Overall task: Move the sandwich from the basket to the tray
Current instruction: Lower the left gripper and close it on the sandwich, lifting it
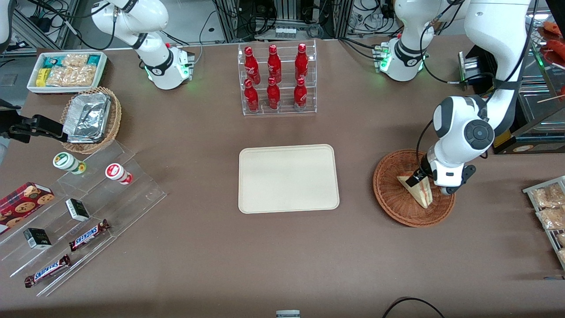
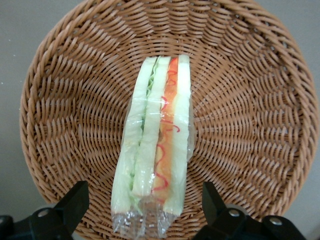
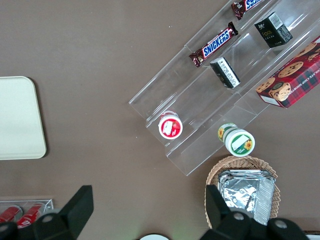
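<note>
One sandwich (wrapped in clear film) lies in the basket between the open gripper's fingers; the tray sits well apart.

One sandwich lies in one reddish-brown basket, beside one tray — with one claw open over the sandwich. Six red bottles fill one clear rack. Two Snickers bars, two capped cups, two small dark boxes — one cookie box.
</note>
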You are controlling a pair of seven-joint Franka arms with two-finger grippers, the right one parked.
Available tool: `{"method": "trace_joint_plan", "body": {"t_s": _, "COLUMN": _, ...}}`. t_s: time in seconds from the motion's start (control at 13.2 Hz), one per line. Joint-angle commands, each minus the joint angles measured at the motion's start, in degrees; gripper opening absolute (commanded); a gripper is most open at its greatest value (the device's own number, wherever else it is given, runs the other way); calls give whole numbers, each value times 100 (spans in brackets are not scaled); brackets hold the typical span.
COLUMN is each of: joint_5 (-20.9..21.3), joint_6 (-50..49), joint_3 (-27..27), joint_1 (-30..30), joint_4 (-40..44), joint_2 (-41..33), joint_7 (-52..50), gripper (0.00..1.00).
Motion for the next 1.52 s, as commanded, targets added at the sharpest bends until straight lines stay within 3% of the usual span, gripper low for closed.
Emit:
{"method": "trace_joint_plan", "body": {"t_s": 0.0, "joint_5": 0, "joint_6": 140, "joint_3": 22, "joint_1": -41, "joint_4": 95, "joint_2": 150, "joint_7": -31, "gripper": 100}}
{"method": "trace_joint_plan", "body": {"t_s": 0.08, "joint_5": 0, "joint_6": 141, "joint_3": 22, "joint_1": -41, "joint_4": 103, "joint_2": 177, "joint_7": -31, "gripper": 95}}
{"method": "trace_joint_plan", "body": {"t_s": 0.15, "joint_5": 0, "joint_6": 132, "joint_3": 22, "joint_1": -41, "joint_4": 129, "joint_2": 186, "joint_7": -66, "gripper": 67}}
{"method": "trace_joint_plan", "body": {"t_s": 0.23, "joint_5": 0, "joint_6": 123, "joint_3": 22, "joint_1": -41, "joint_4": 130, "joint_2": 186, "joint_7": -40, "gripper": 25}}
{"method": "trace_joint_plan", "body": {"t_s": 0.3, "joint_5": 8, "joint_6": 114, "joint_3": 22, "joint_1": -41, "joint_4": 130, "joint_2": 186, "joint_7": -14, "gripper": 0}}
{"method": "trace_joint_plan", "body": {"t_s": 0.68, "joint_5": 8, "joint_6": 9, "joint_3": 22, "joint_1": -33, "joint_4": 226, "joint_2": 142, "joint_7": 22, "gripper": 0}}
{"method": "trace_joint_plan", "body": {"t_s": 0.99, "joint_5": -9, "joint_6": -1630, "joint_3": 4, "joint_1": -50, "joint_4": 1146, "joint_2": -60, "joint_7": 214, "gripper": 0}}
{"method": "trace_joint_plan", "body": {"t_s": 1.44, "joint_5": -18, "joint_6": -2320, "joint_3": -1014, "joint_1": -50, "joint_4": 1931, "joint_2": 36, "joint_7": 145, "gripper": 0}}
